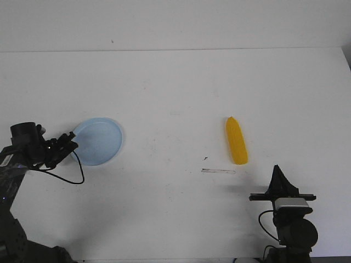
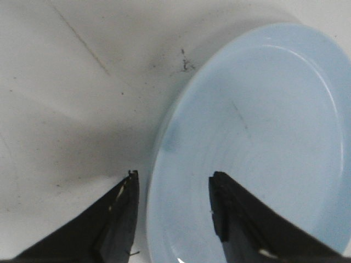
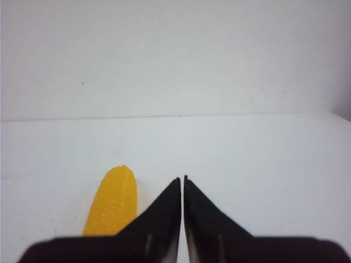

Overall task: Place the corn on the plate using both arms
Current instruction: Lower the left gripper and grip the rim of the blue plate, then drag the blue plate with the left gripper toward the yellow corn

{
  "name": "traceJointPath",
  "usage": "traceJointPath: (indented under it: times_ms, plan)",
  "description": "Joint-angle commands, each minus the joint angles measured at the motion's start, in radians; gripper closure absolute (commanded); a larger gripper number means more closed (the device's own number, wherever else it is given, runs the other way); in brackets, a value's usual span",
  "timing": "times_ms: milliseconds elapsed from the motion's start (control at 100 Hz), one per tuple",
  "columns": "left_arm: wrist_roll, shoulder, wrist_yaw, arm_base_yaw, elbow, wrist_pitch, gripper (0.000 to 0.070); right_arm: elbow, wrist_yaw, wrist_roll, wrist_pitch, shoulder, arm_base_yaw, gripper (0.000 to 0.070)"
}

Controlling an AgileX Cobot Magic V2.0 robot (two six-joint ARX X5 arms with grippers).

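The pale blue plate [image 1: 98, 141] lies on the white table at the left. My left gripper [image 1: 70, 141] is open at the plate's left rim, one finger over the plate [image 2: 263, 142] and one outside it on the table. The yellow corn [image 1: 236, 140] lies flat at the centre right, its pointed end away from me. My right gripper [image 1: 278, 171] is shut and empty, just in front of and to the right of the corn. In the right wrist view the corn [image 3: 112, 201] lies beside the closed fingertips [image 3: 176, 189].
A thin pale strip [image 1: 218, 171] lies on the table just in front of the corn. The table's far edge [image 1: 175, 50] meets a white wall. A small dark speck [image 1: 205, 158] lies left of the corn.
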Motion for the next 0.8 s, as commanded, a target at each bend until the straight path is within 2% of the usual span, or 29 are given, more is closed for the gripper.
traceJointPath:
  times_ms: [0, 470, 520, 620, 790]
  plan:
    - [0.009, 0.019, 0.005, 0.000, 0.016, 0.005, 0.0458, -0.001, 0.003, 0.002, 0.012, -0.002, 0.001, 0.0690]
    - [0.008, 0.042, 0.005, -0.018, 0.016, 0.018, 0.0463, -0.001, 0.003, 0.002, 0.012, -0.002, 0.001, 0.0690]
    - [0.008, 0.044, 0.005, -0.019, 0.016, 0.021, 0.0482, -0.001, 0.003, 0.002, 0.012, -0.002, 0.001, 0.0690]
    - [0.009, 0.048, 0.005, -0.021, 0.016, 0.021, 0.0579, -0.001, 0.003, 0.002, 0.012, -0.002, 0.001, 0.0690]
    - [0.009, 0.059, 0.005, -0.024, 0.016, 0.023, 0.0581, -0.001, 0.003, 0.002, 0.012, -0.002, 0.001, 0.0690]
